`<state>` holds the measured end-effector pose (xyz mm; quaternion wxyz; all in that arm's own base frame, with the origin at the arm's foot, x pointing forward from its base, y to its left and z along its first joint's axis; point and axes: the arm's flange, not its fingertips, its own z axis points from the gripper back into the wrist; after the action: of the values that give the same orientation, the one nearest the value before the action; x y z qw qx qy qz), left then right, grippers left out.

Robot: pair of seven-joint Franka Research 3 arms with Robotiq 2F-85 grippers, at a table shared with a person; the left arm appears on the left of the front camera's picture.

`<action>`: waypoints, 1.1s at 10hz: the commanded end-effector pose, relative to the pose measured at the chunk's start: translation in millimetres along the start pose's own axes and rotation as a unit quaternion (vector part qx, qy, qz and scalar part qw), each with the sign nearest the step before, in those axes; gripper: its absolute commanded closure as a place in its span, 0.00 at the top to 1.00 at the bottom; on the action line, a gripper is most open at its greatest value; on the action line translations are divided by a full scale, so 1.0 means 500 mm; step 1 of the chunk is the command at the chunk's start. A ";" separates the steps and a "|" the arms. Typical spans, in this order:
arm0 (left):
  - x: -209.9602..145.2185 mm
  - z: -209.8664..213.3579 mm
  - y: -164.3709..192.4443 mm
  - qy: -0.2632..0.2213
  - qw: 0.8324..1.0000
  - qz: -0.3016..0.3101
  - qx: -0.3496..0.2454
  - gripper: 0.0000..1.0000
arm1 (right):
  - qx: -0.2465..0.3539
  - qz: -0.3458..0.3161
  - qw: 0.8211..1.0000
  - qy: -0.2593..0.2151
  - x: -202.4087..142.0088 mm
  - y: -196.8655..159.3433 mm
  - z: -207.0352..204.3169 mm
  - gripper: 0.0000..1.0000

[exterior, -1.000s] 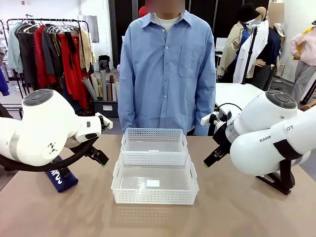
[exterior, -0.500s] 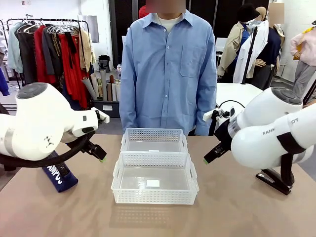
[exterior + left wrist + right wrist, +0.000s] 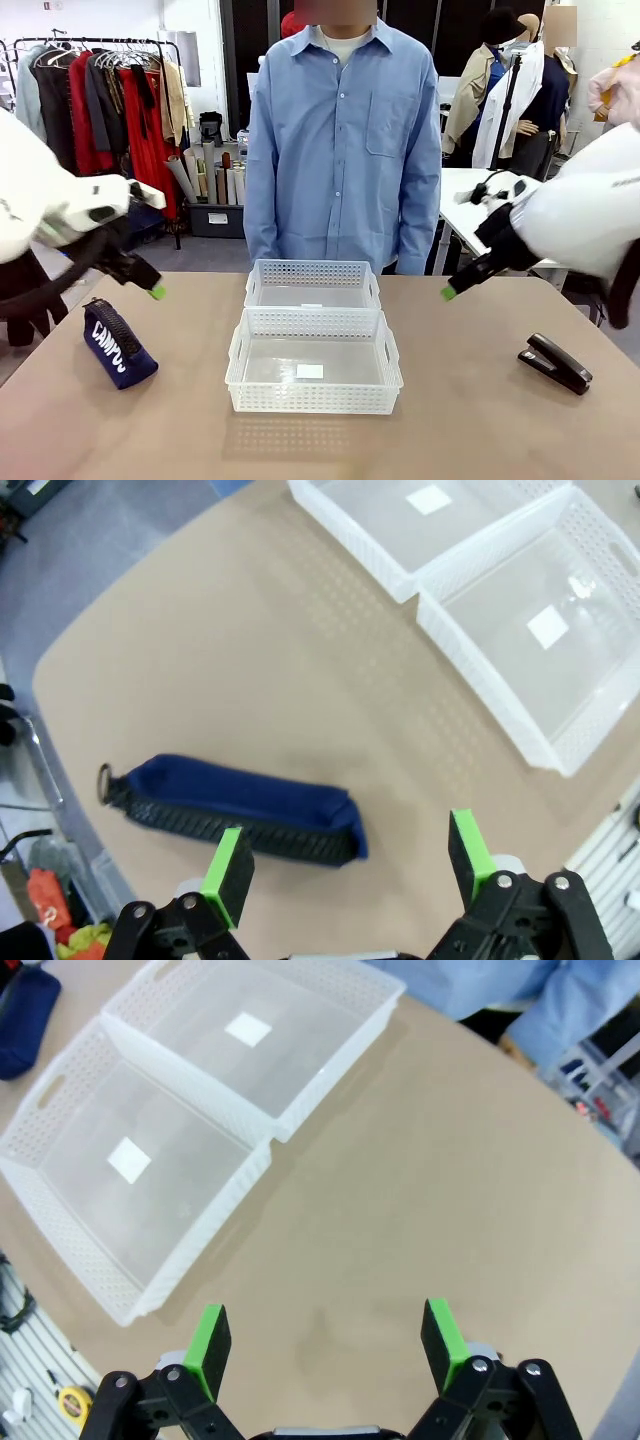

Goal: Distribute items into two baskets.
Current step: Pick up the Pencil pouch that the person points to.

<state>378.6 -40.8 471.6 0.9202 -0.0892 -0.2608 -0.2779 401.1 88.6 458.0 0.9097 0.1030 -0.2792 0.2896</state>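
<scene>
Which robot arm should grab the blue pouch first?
The left one. The blue pouch lies on the robot's left, just below the left gripper, whose fingers are open. The right gripper hangs beyond the baskets, nearer the stapler.

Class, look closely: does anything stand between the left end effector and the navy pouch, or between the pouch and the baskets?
Nothing visible does. The open left end effector hangs above the navy pouch with only air between, and bare table separates the pouch from the baskets.
</scene>
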 end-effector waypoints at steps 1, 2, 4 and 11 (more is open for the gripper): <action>-0.034 0.069 0.059 -0.026 0.999 0.007 -0.027 1.00 | 0.022 0.007 1.000 -0.009 0.005 -0.070 0.059 1.00; -0.050 0.101 0.086 -0.044 0.998 0.013 -0.038 1.00 | 0.028 0.007 0.999 -0.013 0.003 -0.099 0.094 1.00; -0.075 0.149 0.139 -0.075 0.995 0.025 -0.061 1.00 | 0.049 0.002 0.998 -0.030 -0.012 -0.155 0.152 1.00; -0.085 0.209 0.244 -0.114 0.989 0.032 -0.088 1.00 | 0.106 -0.013 0.986 -0.125 -0.128 -0.260 0.287 1.00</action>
<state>368.8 103.3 534.1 0.8855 -0.2026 -0.3426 -0.2399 373.0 -88.8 538.0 0.8664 0.2217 -0.3470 0.2824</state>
